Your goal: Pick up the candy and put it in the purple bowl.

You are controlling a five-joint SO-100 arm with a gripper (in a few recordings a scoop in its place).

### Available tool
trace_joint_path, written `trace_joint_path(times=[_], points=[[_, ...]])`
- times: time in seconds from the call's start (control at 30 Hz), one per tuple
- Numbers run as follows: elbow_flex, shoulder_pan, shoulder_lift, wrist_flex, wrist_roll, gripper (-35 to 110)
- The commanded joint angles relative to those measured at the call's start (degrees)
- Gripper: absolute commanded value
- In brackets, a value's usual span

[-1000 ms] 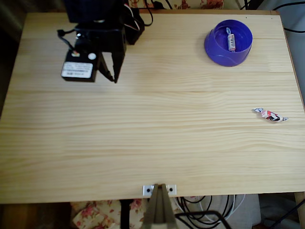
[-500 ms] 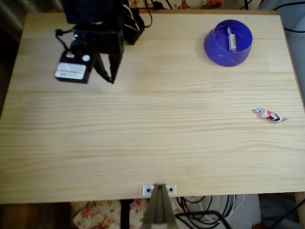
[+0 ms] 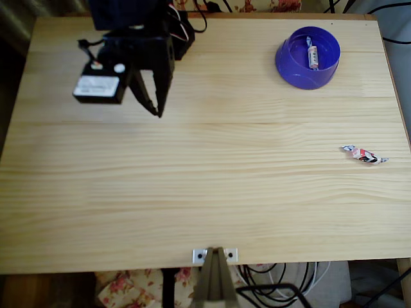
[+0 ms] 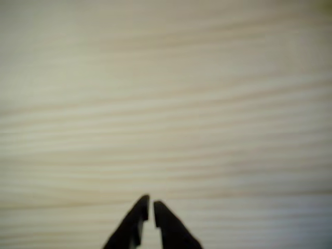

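Wrist view: gripper (image 4: 151, 203) fingertips nearly together, only a thin slit between them, nothing pinched. Beyond the tips just blurred pale wood grain of the table (image 4: 166, 104).

Overhead view, landmark = purple bowl (image 3: 289, 70), from the near table edge to the far one:
- Metal bracket (image 3: 214, 255) at the near edge, mid-width, well away from the bowl, nearer and to the left of it.
- Candy (image 3: 364, 154) lies flat on the table (image 3: 205, 192), nearer the camera than the bowl and to its right, close to the table's right edge. White wrapper w/ red + dark marks, twisted ends. Well apart from the bowl, not touching anything.
- Gripper (image 3: 157, 112) far left of the bowl, abt level w/ it or slightly nearer. Black fingers point toward the near edge, tips converged. White-labelled block (image 3: 97, 88) beside it on the left.
- Purple bowl sits near the far right corner. Inside: a second wrapped sweet (image 3: 312, 55), paler, lying on the bowl floor.
- Arm base (image 3: 138, 13) + cables at the far edge, left of the bowl.
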Motion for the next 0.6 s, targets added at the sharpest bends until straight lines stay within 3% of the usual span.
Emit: trace_joint_path(times=[0.0, 0.2, 0.57], points=[[-17.6, -4.8, -12.2, -1.1, 2.4, -1], [-41.1, -20.2, -34.9, 2.4, 1.4, -1], [-63.4, -43.9, -68.2, 0.2, -2.5, 0]])
